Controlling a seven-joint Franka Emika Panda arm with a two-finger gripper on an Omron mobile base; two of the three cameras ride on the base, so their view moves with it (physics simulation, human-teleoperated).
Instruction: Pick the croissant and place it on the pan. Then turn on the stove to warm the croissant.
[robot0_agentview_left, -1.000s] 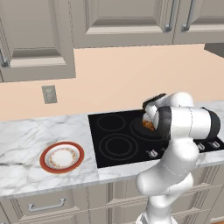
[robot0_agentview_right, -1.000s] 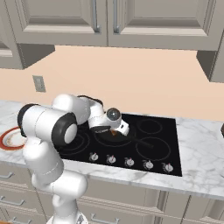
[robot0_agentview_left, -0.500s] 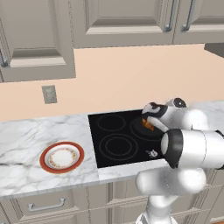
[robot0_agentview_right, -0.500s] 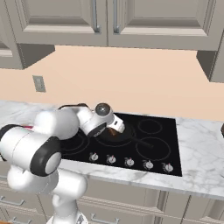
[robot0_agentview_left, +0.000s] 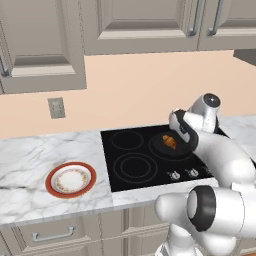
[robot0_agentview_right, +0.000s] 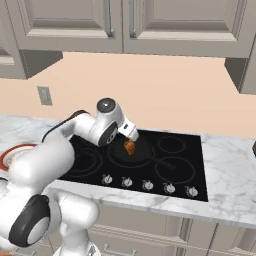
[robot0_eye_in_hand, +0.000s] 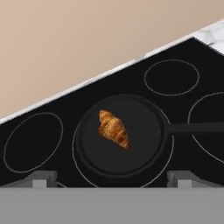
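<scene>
Marble counter surrounds the stove, where the croissant is seen lying inside the pan, left of its centre. The gripper is held wide apart and empty above it. Next, the matching knob should be gripped squarely and turned slowly. No writing can be read.

The croissant is seen lying inside the pan, which is set on the middle burner of the stove. A row of knobs is lined along the stove's front edge. A plate is placed on the counter to the stove's left, close beside it.
</scene>
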